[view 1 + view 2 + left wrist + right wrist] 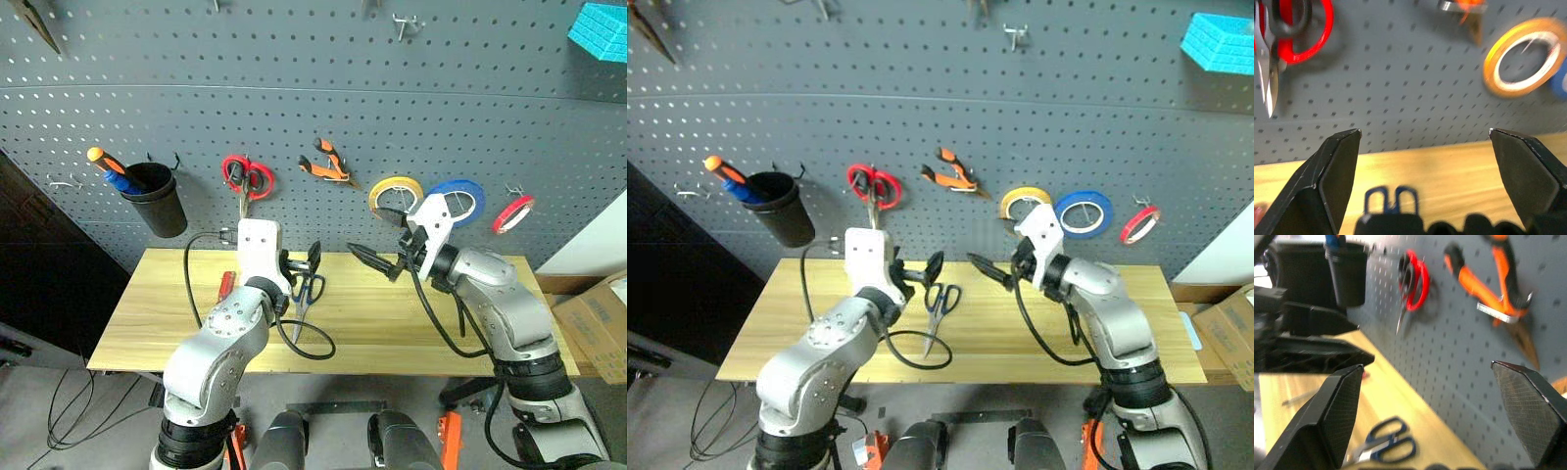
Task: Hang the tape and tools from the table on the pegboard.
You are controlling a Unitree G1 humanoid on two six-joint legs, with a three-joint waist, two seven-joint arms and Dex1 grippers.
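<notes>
**Three rolls hung, blue scissors on the table**

Grey pegboard (294, 88) fills the wall behind a light wood table (392, 333). Three rolls hang on it in a row: yellow (395, 193), blue (458, 200), and the thin red tape (513, 213), smallest of the three. Two pairs of scissors show: red-handled scissors (245, 179) on the board, blue scissors (939, 305) lying flat on the table, blades toward the near edge. Orange-and-black pliers (328, 164) hang on the board. One black cup (157, 201) holds an orange-and-blue tool (113, 168). Something red (225, 284) lies by the left arm, mostly hidden. Left gripper (306, 261) and right gripper (377, 260) hover over the table, fingers spread wide, holding nothing.
</notes>
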